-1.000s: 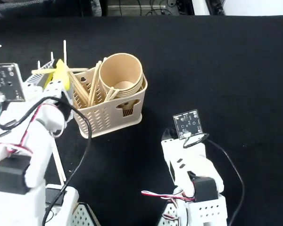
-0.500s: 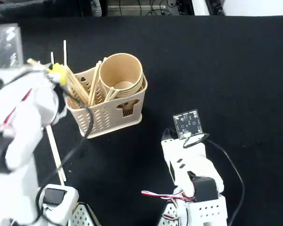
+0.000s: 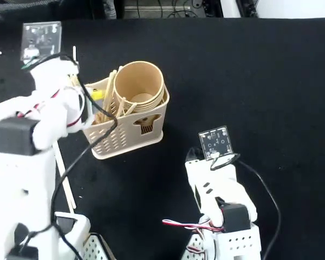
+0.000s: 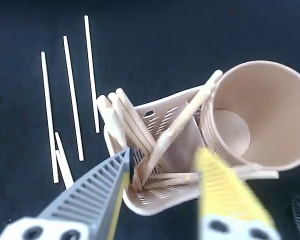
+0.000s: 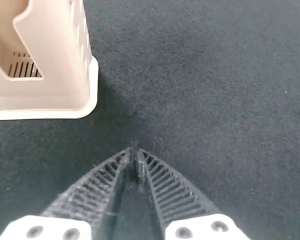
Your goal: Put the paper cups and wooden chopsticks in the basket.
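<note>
Basket (image 3: 127, 135) loaded, left gripper (image 4: 165, 155) spread wide above it.
Paper cups (image 3: 139, 81) sit stacked in the basket's right compartment, and wooden chopsticks (image 4: 177, 125) lean in the left one. I see loose chopsticks (image 4: 73, 100) on the black cloth (image 3: 249, 81) left of the basket, and two more (image 3: 65, 179) nearer, beside the left arm. The left gripper hangs over the chopstick compartment, holding nothing. The right gripper (image 5: 135, 162) is low over the cloth, near-right of the basket, jaws pressed together and empty.
</note>
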Robot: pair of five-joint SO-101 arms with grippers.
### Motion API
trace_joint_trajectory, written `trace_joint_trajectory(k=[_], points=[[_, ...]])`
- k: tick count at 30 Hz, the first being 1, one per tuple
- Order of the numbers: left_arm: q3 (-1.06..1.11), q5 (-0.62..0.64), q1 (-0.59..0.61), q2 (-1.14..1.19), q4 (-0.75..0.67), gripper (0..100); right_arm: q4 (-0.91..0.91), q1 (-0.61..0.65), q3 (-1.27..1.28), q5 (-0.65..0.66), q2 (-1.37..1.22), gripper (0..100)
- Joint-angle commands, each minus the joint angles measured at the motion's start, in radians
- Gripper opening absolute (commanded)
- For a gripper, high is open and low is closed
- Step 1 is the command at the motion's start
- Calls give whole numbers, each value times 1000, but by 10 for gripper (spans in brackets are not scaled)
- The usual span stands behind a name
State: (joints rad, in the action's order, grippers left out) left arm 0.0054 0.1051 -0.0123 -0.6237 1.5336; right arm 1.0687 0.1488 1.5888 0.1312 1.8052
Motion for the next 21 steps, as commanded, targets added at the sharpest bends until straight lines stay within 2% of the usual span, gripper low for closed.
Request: trace_joint_trajectory(k=[1, 4, 7, 11, 16, 21], points=[[-15, -11, 117, -83, -3, 276, 3, -3, -12, 2, 88, 14], [-22, -15, 329, -20, 2, 274, 3, -3, -12, 2, 88, 14], [-27, -107, 450, 117, -5, 275, 3, -3, -10, 2, 88, 14], [-27, -227, 460, 336, -54, 275, 3, -3, -12, 2, 88, 14], [-84, -232, 460, 611, -196, 276, 3, -3, -10, 2, 88, 14], [-271, -229, 466, 924, -215, 275, 2, -3, -8, 2, 88, 14]])
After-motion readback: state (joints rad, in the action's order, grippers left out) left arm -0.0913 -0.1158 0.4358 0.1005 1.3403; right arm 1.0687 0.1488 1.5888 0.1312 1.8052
